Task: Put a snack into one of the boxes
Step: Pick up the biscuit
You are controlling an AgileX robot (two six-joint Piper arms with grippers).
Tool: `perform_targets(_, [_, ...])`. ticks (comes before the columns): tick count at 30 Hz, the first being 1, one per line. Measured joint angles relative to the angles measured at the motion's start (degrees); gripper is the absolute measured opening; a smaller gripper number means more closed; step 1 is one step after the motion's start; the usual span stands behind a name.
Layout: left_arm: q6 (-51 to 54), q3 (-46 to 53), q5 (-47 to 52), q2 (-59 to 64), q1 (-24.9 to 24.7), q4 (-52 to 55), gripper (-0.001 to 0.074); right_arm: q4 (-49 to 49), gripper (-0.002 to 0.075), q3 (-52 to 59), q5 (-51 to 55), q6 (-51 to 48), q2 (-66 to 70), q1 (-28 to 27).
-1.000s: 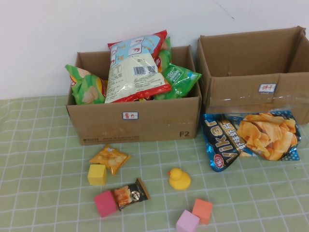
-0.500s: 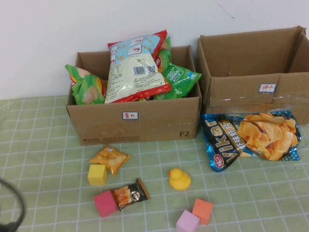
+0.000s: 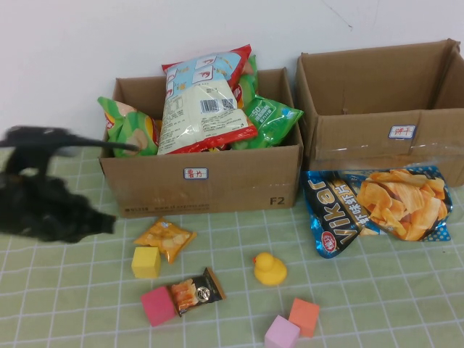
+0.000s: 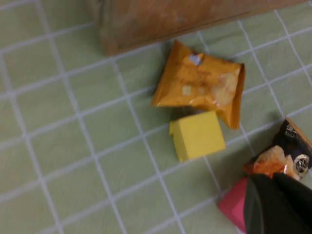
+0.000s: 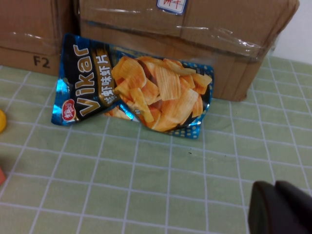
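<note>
A small orange snack packet (image 3: 164, 238) (image 4: 200, 87) lies on the cloth in front of the left box (image 3: 203, 177), which is heaped with snack bags. A dark snack packet (image 3: 197, 290) (image 4: 280, 158) lies further forward. A blue Vikar chips bag (image 3: 377, 206) (image 5: 134, 92) leans against the right box (image 3: 384, 138). My left gripper (image 3: 107, 221) (image 4: 273, 183) is shut and holds nothing; it hangs, blurred, left of the orange packet. My right gripper (image 5: 275, 187) is shut over bare cloth, on the near side of the chips bag, and is out of the high view.
A yellow cube (image 3: 146, 262) (image 4: 197, 135) sits just in front of the orange packet. A red cube (image 3: 157, 304) touches the dark packet. A yellow duck (image 3: 269, 268), an orange cube (image 3: 304, 315) and a lilac cube (image 3: 281, 333) stand near the front middle.
The left arm has swung into the high view from the lower left corner and now hovers beside the left box. Nothing on the table has moved.
</note>
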Motion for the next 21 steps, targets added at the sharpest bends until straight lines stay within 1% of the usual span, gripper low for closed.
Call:
perform_targets(2, [0.1,-3.4,0.4,3.7,-2.7,2.5,0.0,0.0,-0.0002,0.0,-0.1,0.0,0.0,0.0])
perform_targets(4, [0.2,-6.6,0.9,7.2,-5.7,6.1,0.002,0.0,-0.0002,0.0,-0.2,0.0,0.0,0.0])
perform_targets(6, [0.3,-9.3,1.1,10.5,-9.0,9.8,0.0085,0.0,-0.0002,0.0,-0.3,0.0,0.0,0.0])
perform_targets(8, [-0.1,-11.4,1.4,13.4,-11.4,12.9,0.0208,0.0,-0.0002,0.0,-0.3,0.0,0.0,0.0])
perform_targets(12, [-3.7,-15.2,2.4,19.5,-14.6,19.8,0.0497,0.0,-0.0002,0.0,-0.3,0.0,0.0,0.0])
perform_targets(14, [-6.2,-17.1,2.5,22.4,-15.3,23.3,0.0591,0.0,-0.0002,0.0,-0.3,0.0,0.0,0.0])
perform_targets(15, [-7.6,-18.1,2.6,23.7,-15.4,24.9,0.0622,0.0,-0.0002,0.0,-0.3,0.0,0.0,0.0])
perform_targets(17, [-10.1,-19.9,2.6,26.1,-15.5,26.9,0.0656,0.0,-0.0002,0.0,-0.3,0.0,0.0,0.0])
perform_targets(21, [-12.8,-22.9,2.6,30.1,-15.5,29.4,0.0674,0.0,-0.0002,0.0,-0.3,0.0,0.0,0.0])
